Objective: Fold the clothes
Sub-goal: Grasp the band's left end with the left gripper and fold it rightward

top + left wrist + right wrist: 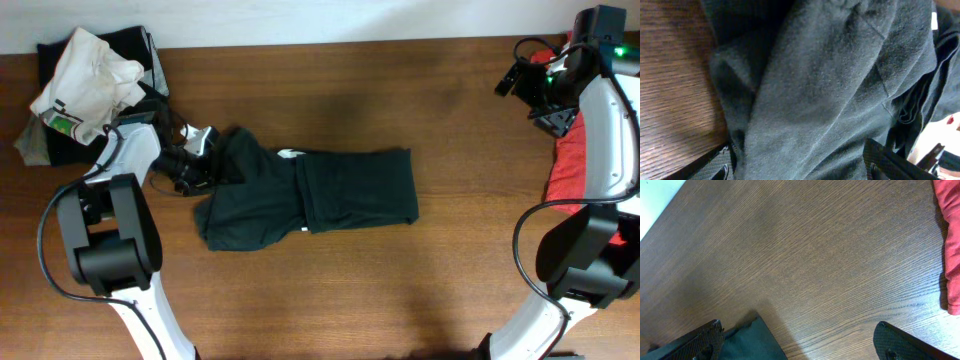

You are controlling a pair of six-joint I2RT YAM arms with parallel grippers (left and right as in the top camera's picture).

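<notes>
Cloth check: your left gripper [205,160] sits right at the crumpled end of the black T-shirt [330,195], and the rest of the shirt stretches away from its fingertips across the table [400,290], roughly folded into a long band. In the left wrist view both fingers [885,160] stand wide apart with a thick bunch of black fabric filling the gap between them; the jaws straddle the cloth, and no pinch on it shows, so call it open around the shirt. Your right gripper [796,335] hangs over bare wood, jaws spread as wide as they go, nothing between them. A corner of the black T-shirt shows just beside its left finger, not touching. The red-orange T-shirt [572,160] lies off to that gripper's right side, near it but apart, partly under the right arm. Behind your left gripper, well apart from its tips, sits a heap of other clothes [85,75], a pale garment on top of dark ones.
</notes>
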